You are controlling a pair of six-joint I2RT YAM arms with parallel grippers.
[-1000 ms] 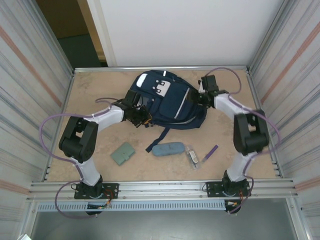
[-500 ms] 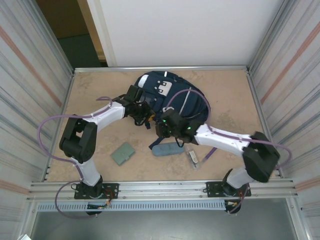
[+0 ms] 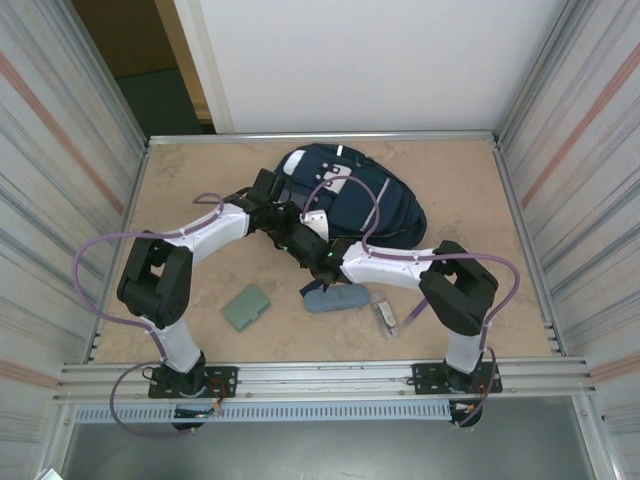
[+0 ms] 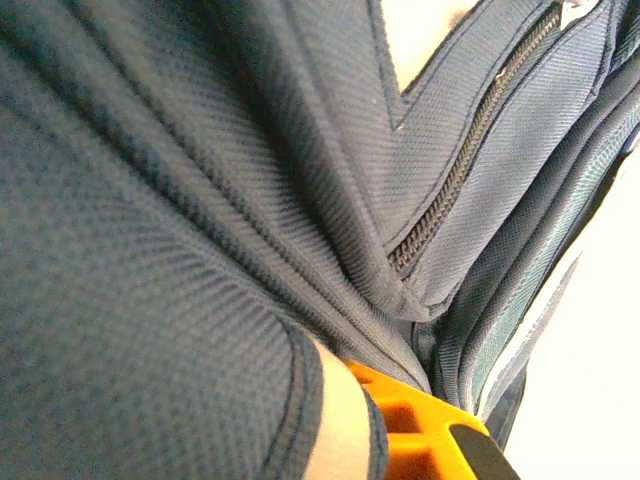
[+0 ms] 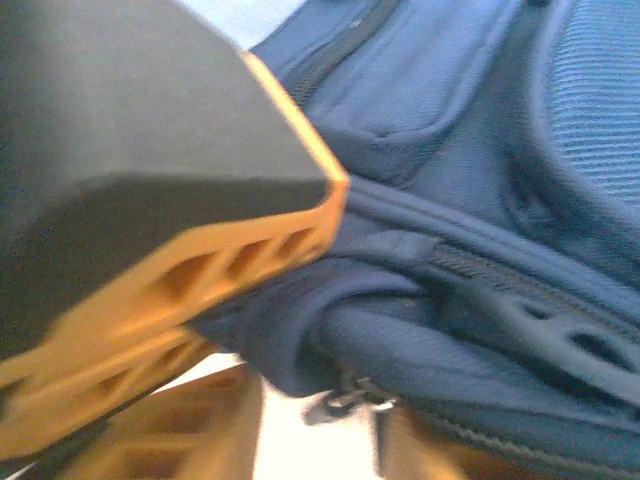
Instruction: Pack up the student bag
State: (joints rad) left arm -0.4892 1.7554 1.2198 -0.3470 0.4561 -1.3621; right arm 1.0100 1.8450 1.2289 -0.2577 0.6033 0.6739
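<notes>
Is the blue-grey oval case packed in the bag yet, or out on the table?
Out. The blue-grey oval case lies on the table, in front of the student bag, not inside it.

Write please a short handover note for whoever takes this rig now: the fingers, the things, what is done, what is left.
Left fingers: shut on fabric at the student bag's left edge.
Right fingers: around a bag fold by a zipper pull; grip unclear.
On the table before the bag: green wallet, blue-grey case, small item, purple pen.
Done: left holds the bag; nothing visibly packed.
Left to do: open it, pack the four things.
</notes>
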